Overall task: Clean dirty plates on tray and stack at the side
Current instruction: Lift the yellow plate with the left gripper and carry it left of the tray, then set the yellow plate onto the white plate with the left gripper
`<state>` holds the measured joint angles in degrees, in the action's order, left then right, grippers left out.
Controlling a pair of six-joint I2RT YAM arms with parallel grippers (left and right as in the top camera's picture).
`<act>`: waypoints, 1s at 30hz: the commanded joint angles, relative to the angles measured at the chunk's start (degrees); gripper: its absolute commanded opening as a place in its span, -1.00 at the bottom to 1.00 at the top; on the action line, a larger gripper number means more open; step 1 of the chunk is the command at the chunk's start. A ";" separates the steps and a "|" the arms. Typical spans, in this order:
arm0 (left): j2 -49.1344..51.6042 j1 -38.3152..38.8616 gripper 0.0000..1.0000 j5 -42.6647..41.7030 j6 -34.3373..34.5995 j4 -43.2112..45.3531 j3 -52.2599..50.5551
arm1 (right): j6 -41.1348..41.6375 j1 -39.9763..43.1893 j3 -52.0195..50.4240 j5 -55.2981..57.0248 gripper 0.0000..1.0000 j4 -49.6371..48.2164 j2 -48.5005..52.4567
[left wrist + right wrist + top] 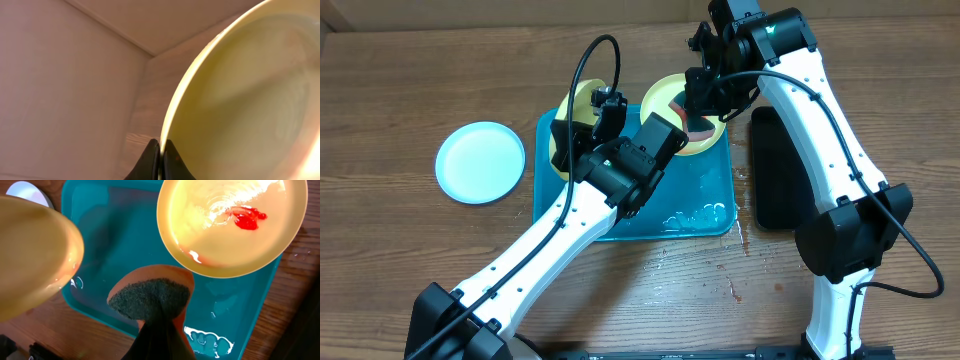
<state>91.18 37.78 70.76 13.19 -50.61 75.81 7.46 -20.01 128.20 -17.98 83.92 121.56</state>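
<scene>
My left gripper [575,135] is shut on the rim of a cream plate [578,100] and holds it tilted over the turquoise tray's [710,205] far left corner. The left wrist view shows the jaws [161,150] pinching that rim [240,100]. My right gripper [157,325] is shut on an orange sponge with a dark green scouring face [150,297], above the tray. A second cream plate [230,225] lies at the tray's far side with a red sauce smear. The pale blue-rimmed plate [480,162] lies on the table left of the tray.
A narrow black tray [775,170] lies right of the turquoise tray, under the right arm. Water pools on the tray's near right part [698,215]. The wooden table has small red spots near the front [732,290].
</scene>
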 commanded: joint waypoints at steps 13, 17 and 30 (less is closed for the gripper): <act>-1.46 -27.54 -0.91 -53.79 2.29 -0.83 1.55 | 0.17 0.15 0.46 -0.11 -0.92 0.68 -0.26; -1.46 -40.11 -0.92 -66.20 2.25 1.55 1.55 | 0.15 0.15 0.46 -0.11 -0.92 0.72 -0.26; 3.45 -68.52 -0.91 -78.29 5.66 4.00 1.07 | 0.15 0.15 0.46 -0.11 -0.92 0.85 -0.26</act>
<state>92.58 -28.95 -3.88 16.14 -47.11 76.01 7.46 -20.01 128.20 -17.96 84.97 121.56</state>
